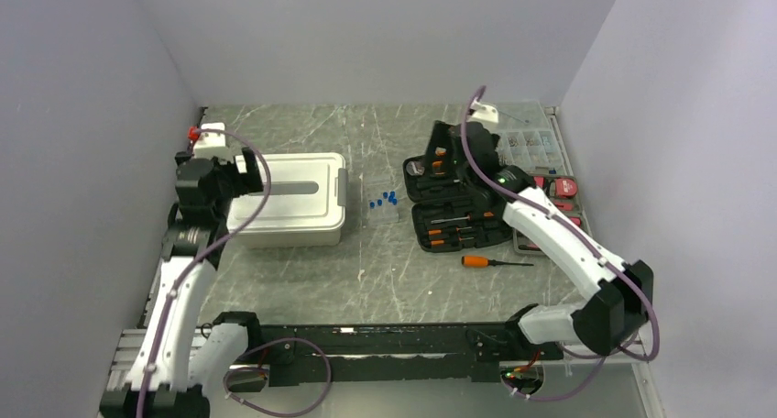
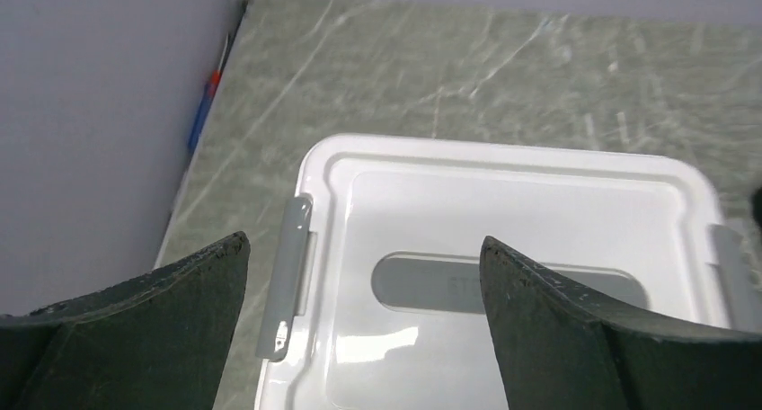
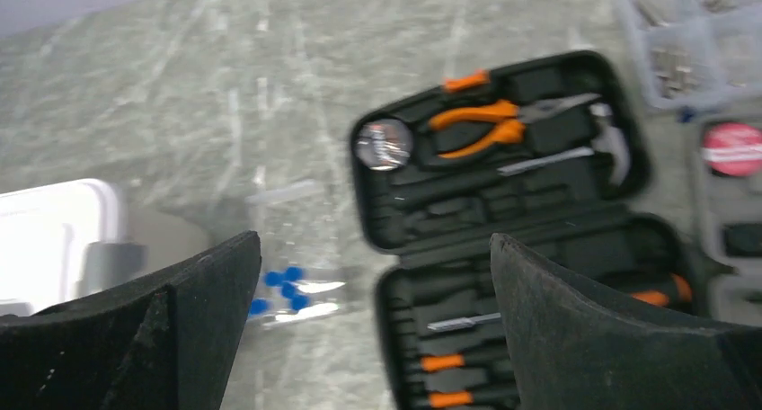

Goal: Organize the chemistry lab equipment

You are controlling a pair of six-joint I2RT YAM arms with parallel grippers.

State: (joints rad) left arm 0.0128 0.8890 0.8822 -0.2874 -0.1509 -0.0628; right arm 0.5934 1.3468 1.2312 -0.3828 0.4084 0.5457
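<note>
Several tiny blue caps (image 1: 383, 200) lie together on a flat clear rack (image 1: 376, 213) in the middle of the table. In the right wrist view the blue caps (image 3: 283, 284) and the clear rack (image 3: 301, 302) show blurred beside the left finger. My right gripper (image 3: 375, 239) hangs open and empty, high over the open tool case; from above the right gripper (image 1: 451, 161) looks dark against the case. My left gripper (image 2: 364, 244) is open and empty above the left end of a white lidded box (image 2: 521, 203), astride its grey latch (image 2: 292, 275). From above, the left gripper (image 1: 246, 175) sits at the white box (image 1: 302, 203).
An open black tool case (image 1: 458, 203) with orange-handled tools (image 3: 476, 122) lies to the right of the caps. A loose orange-handled screwdriver (image 1: 481, 261) lies in front of it. A clear compartmented parts box (image 1: 530, 143) stands at the back right. Walls close in on both sides.
</note>
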